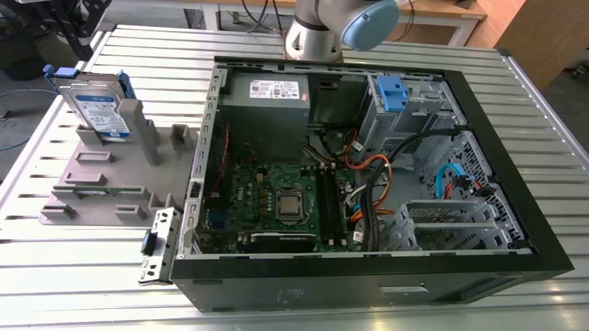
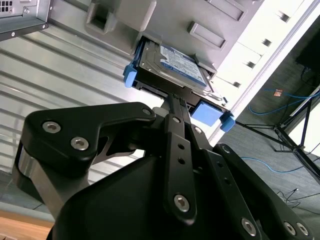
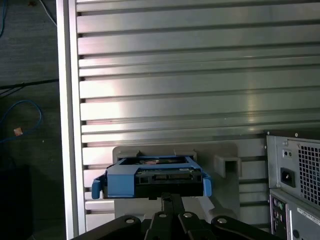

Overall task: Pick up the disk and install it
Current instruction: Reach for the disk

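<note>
While the disk (image 1: 98, 110) stands upright in its grey holder (image 1: 120, 172) on the table (image 1: 92, 289), my pincer (image 3: 170, 198) hangs close to its blue-framed edge, fingers drawn together

Black gripper (image 2: 176, 102) is sitting closest to the cam, jaws pressing together w/ no gap btwn them, tip pointing at the near edge of the disk (image 2: 172, 65); can't tell if it's touching. Disk is sitting in a slot of the grey fixture (image 2: 150, 20), blue & white label side showing, w/ the blue rail frame (image 2: 207, 114) wrapping its edges and tabs sticking out at both ends. Fixture is lying on the ribbed alu table (image 2: 55, 70). Corner of a PC case (image 2: 20, 15) is resting on that table too. Past the table edge, blue cables (image 2: 272, 100) are trailing over dark floor (image 2: 250, 135).
</note>
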### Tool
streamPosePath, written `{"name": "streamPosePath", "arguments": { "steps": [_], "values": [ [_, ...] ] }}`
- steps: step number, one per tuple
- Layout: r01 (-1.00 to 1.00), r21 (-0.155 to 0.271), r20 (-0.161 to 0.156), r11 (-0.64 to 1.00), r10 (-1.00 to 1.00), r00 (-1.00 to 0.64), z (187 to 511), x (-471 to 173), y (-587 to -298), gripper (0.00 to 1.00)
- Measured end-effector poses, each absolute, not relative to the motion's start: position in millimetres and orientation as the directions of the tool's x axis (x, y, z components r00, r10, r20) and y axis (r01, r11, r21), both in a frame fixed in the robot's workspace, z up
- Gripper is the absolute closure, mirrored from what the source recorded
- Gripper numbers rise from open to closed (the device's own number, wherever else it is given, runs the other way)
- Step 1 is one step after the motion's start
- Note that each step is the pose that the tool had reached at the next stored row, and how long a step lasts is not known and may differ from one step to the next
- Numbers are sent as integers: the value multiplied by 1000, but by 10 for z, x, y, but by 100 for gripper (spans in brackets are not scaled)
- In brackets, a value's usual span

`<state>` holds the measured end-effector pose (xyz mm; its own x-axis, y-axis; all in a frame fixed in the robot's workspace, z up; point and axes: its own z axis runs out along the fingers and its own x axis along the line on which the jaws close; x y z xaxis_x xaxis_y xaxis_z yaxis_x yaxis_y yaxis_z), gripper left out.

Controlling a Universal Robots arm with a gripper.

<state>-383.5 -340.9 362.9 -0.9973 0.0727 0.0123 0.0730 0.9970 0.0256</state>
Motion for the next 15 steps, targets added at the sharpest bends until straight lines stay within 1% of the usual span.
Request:
{"name": "streamPosePath", "arguments": {
  "steps": [15],
  "values": [
    [73, 25, 12, 997, 73, -997, 3583, -3950, -3409, 89]
  ]
}}
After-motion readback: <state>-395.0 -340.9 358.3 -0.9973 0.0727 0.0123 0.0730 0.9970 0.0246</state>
